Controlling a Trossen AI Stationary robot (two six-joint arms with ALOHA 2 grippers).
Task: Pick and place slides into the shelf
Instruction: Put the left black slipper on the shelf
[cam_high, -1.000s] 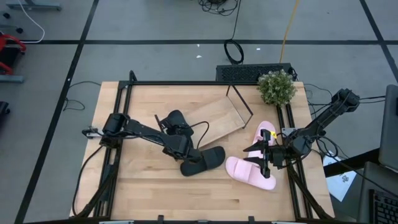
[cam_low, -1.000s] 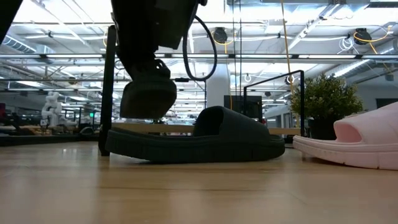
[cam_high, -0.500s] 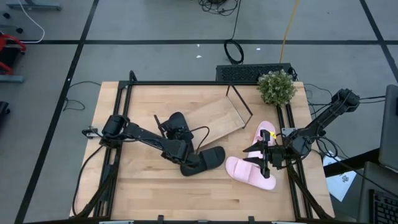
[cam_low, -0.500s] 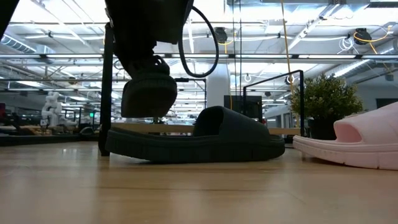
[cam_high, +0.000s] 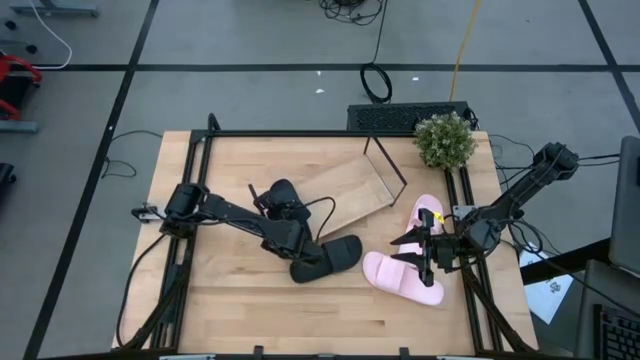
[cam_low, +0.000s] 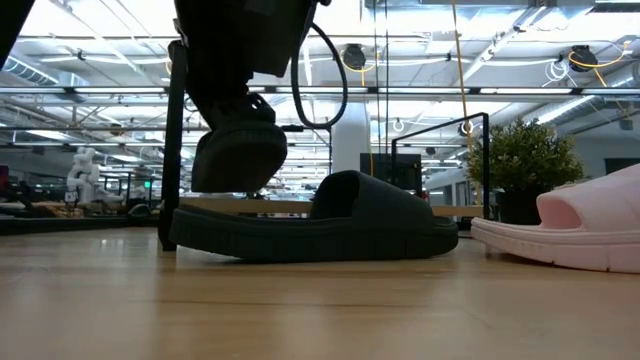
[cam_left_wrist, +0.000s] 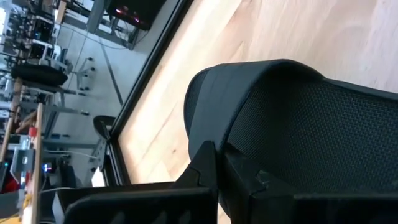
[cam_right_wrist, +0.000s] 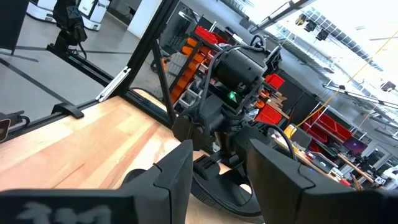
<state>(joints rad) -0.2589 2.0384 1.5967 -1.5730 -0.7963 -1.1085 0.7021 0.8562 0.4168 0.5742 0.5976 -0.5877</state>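
Note:
One black slide (cam_high: 330, 258) (cam_low: 310, 225) lies sole-down on the table. A second black slide (cam_low: 240, 152) (cam_left_wrist: 298, 124) hangs above the first slide's heel end, on my left gripper (cam_high: 299, 250) (cam_left_wrist: 219, 167), which is shut. In the high view the arm hides most of this slide. Two pink slides (cam_high: 400, 278) (cam_high: 425, 213) lie at the right. My right gripper (cam_high: 413, 250) (cam_right_wrist: 224, 180) hovers open over them, pointing toward the table's left. The shelf (cam_high: 350, 190) lies askew on the table behind the black slides. My left gripper meets the lifted black slide at its smooth outer edge (cam_left_wrist: 208, 127), beside the textured footbed. The slide itself hides how the fingers (cam_left_wrist: 205, 163) close there. They come slanting down from the table's left. The slide hangs tilted, clear of the table and of the slide below.
A potted plant (cam_high: 445, 140) (cam_low: 520, 165) stands at the far right corner. The shelf's black frame (cam_low: 440, 160) rises behind the lying slide. Black rails (cam_high: 190, 230) run along the table's left and right sides. Bare wood (cam_high: 240, 300) lies at the near left.
The lifted black slide has rocked slightly in the hold and come back to its tilt. Neither arm has travelled, and the lying slides have stayed put.

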